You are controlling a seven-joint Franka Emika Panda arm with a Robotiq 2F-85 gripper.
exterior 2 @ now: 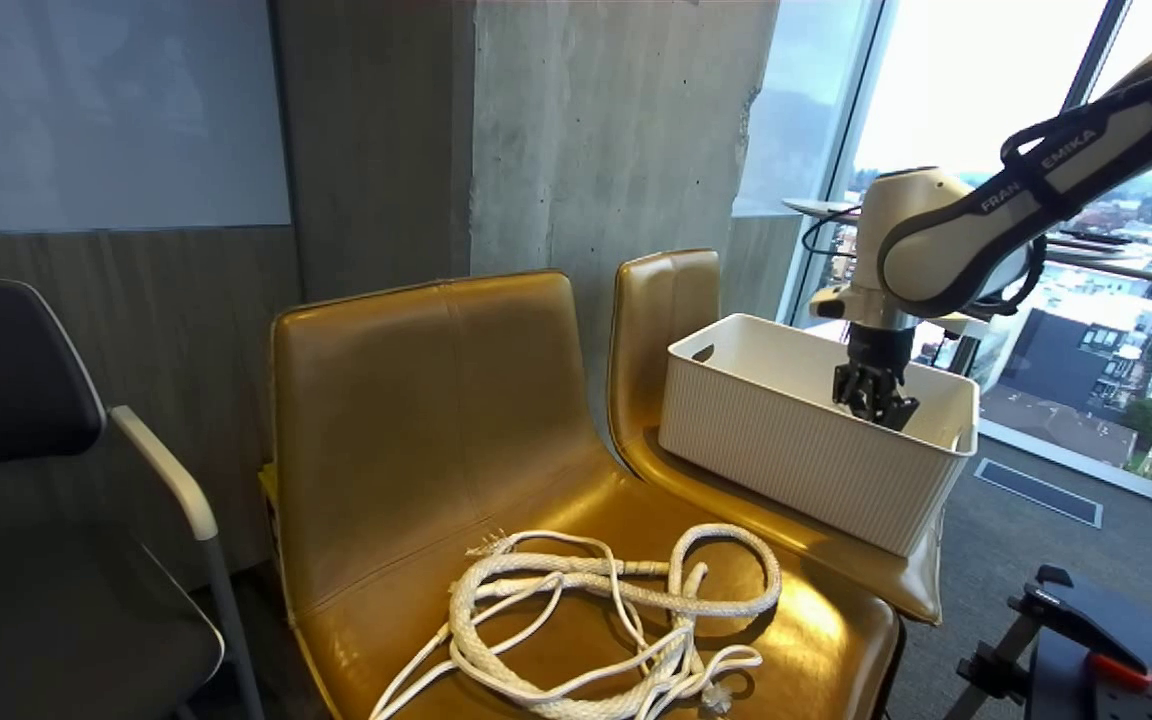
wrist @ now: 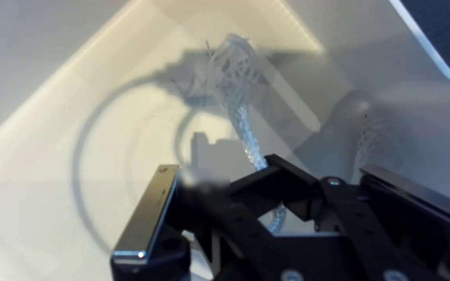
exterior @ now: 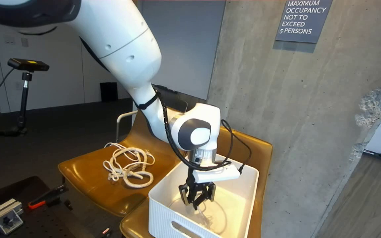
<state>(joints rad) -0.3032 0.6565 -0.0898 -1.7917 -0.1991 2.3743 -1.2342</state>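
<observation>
My gripper [exterior: 195, 201] reaches down inside the white ribbed bin [exterior: 164, 211], its fingertips below the rim. In the wrist view my gripper [wrist: 275, 169] is shut, its dark fingers meeting on a thin white braided cord [wrist: 250, 140]. A frayed tuft [wrist: 234, 74] ends the cord on the far side of the fingers. More of the cord shows through the gap behind them; the pinch point itself is hidden. In an exterior view the cord [exterior: 205, 218] hangs faintly below the fingertips. The bin [exterior 2: 776, 450] stands on a tan chair.
A tangle of thick and thin white rope [exterior 2: 772, 580] lies on the neighbouring tan chair [exterior 2: 416, 420]. A concrete column [exterior: 276, 99] rises close behind the bin. A camera [exterior: 28, 64] on a stand and a tool with a red-orange handle [exterior: 37, 204] are on the near side.
</observation>
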